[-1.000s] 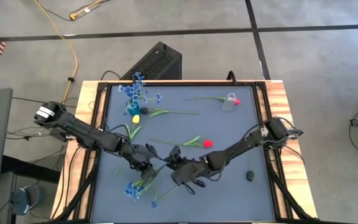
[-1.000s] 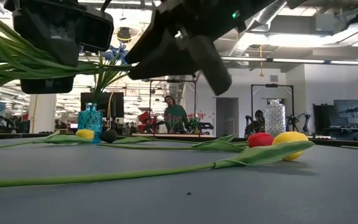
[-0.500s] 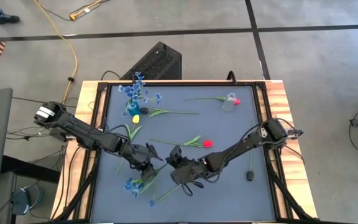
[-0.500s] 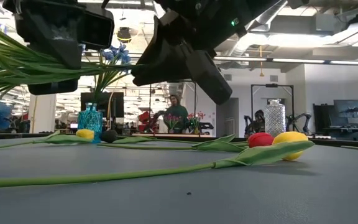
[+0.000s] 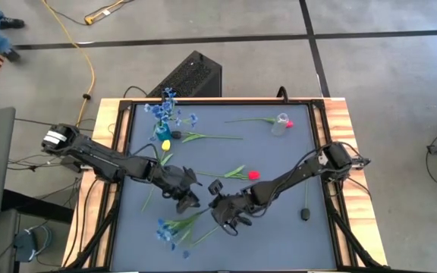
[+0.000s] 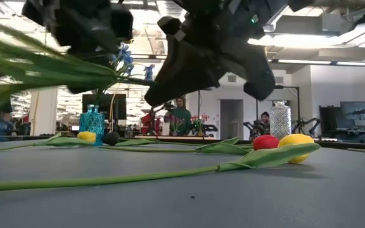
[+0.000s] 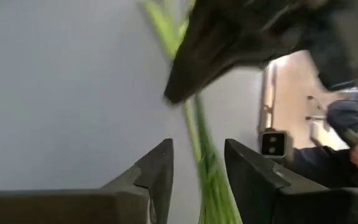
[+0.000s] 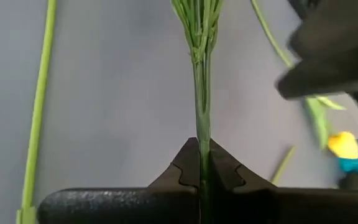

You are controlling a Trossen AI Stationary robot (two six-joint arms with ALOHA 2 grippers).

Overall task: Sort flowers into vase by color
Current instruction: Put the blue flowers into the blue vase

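Flowers lie spread over the dark counter (image 5: 294, 182) because sorting is only partly done, by the look of it. Blue blossoms (image 5: 165, 114) stand in the blue vase (image 5: 162, 134) at the far left. A red tulip (image 5: 289, 123) lies at the mouth of the clear vase (image 5: 281, 123) at the far right.

Both arms meet at the near middle of the counter for what reads as a handover. Right fingers (image 8: 179, 171) are pressed together on the thin green stem (image 8: 201, 93) of a blue bunch (image 5: 174, 230). Gripped low on the stem, so the blossoms hang out to the left, just above the near counter, with the leafy part kept clear of the clamp. Left fingers (image 7: 157, 171) stand apart with the same stem running between them, not pinching it, probably so that one arm alone carries the flower. Whether they touch the stem cannot be told.

Judged next: carrying the bunch to the far left and steering the stem end into the blue vase. Risk lies in the long, floppy stem swinging or catching on the loose flowers that lie between.

Also waiting on the counter are a red tulip (image 5: 254, 174) at the middle and a yellow tulip (image 5: 166, 144) just beside the blue vase.
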